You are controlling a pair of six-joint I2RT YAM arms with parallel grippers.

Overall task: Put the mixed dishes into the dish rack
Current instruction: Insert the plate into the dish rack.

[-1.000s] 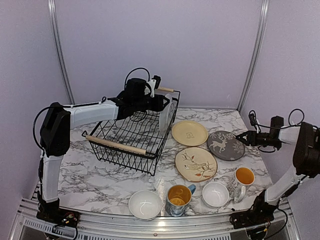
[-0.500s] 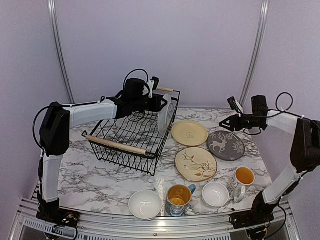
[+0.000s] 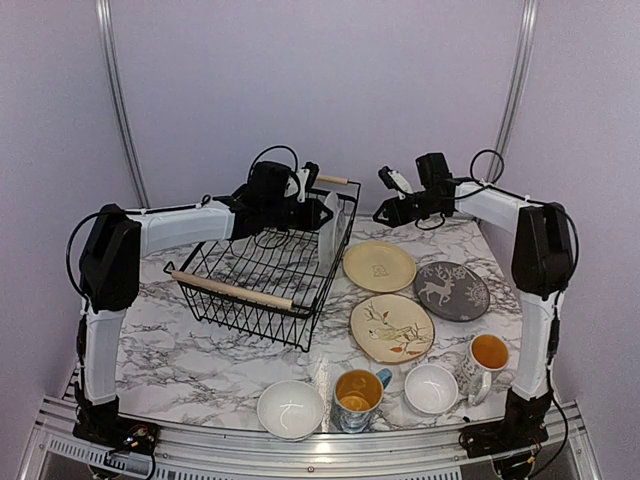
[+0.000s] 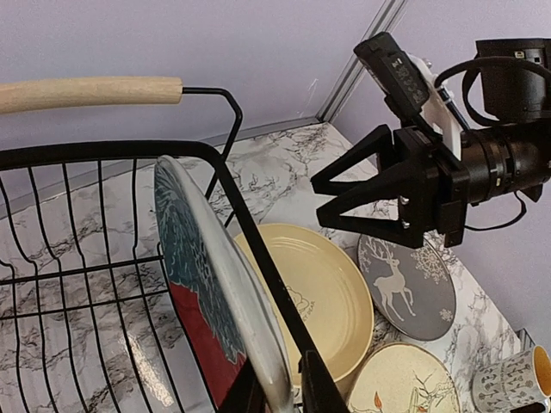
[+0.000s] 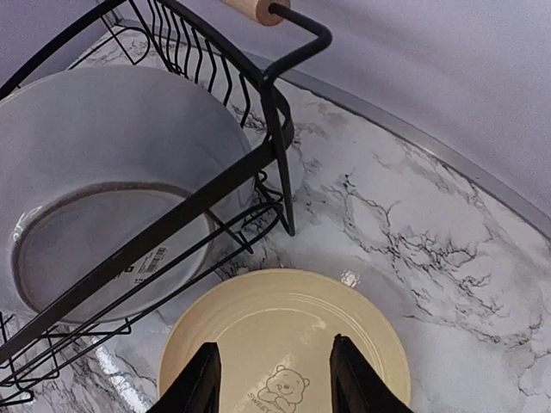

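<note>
My left gripper is shut on the rim of a plate that stands on edge inside the right end of the black wire dish rack. Its face shows teal and red; its pale grey back shows in the right wrist view. My right gripper is open and empty, hovering over the far side of the pale yellow plate, just right of the rack. The grey reindeer plate and the cream bird plate lie flat on the table.
Two white bowls and two yellow-lined mugs stand along the near edge. The rack's far wooden handle is to the left of my right gripper. The back wall runs right behind both grippers.
My right arm has swung from the far right edge leftward to the back of the table, beside the rack. My left gripper has closed on the plate, which now stands more upright.
</note>
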